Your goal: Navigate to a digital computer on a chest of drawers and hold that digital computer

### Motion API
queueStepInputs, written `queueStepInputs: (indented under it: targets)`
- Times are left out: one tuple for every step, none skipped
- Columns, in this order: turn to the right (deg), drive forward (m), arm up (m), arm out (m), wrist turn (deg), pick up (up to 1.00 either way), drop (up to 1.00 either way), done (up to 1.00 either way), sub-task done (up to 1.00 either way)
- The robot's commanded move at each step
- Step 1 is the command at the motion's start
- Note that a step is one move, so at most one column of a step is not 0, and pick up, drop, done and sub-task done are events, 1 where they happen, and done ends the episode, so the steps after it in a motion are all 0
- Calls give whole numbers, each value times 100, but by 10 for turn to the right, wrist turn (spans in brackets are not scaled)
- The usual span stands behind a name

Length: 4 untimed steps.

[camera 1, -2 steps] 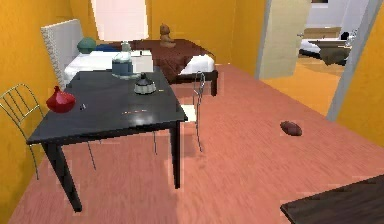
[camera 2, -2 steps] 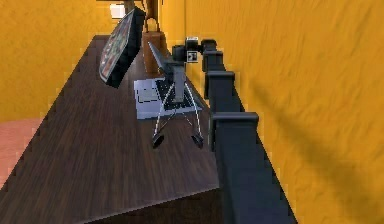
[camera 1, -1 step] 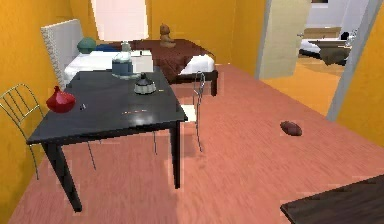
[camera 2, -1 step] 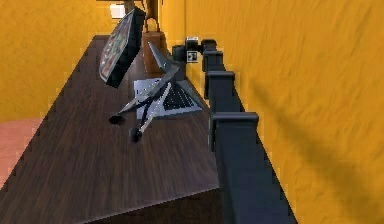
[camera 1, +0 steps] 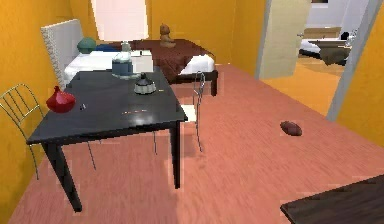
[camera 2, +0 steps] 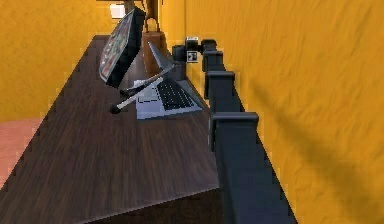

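A silver laptop [camera 2: 165, 97] with a dark keyboard lies on the dark wooden top of the chest of drawers [camera 2: 90, 150], its lid raised toward the orange wall. The arm [camera 2: 235, 140] rises along the top's right edge to its white marked squares [camera 2: 192, 50]. Left of them the gripper [camera 2: 138, 90] reaches over the laptop, a thin finger slanting down past its left edge. A dark flat rounded shape [camera 2: 122, 45] tilts just above it. I cannot tell whether the gripper holds anything. A corner of the dark top [camera 1: 335, 205] shows in the forward view's bottom right.
A black table [camera 1: 100, 115] with a red vase [camera 1: 60, 99] and a bowl [camera 1: 146, 86] stands ahead on the left, with wire chairs [camera 1: 20, 105] around it. Behind is a bed [camera 1: 165, 60]. A doorway [camera 1: 325, 45] opens at the right. A small dark object [camera 1: 291, 128] lies on the bare floor.
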Motion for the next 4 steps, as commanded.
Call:
queueStepInputs:
  targets:
    - [0,0,0,0,210,0,0,0,0]
    - [0,0,-12,0,0,0,0,0,0]
    - [0,0,0,0,0,100,0,0,0]
    - [0,0,10,0,0,0,0,0,0]
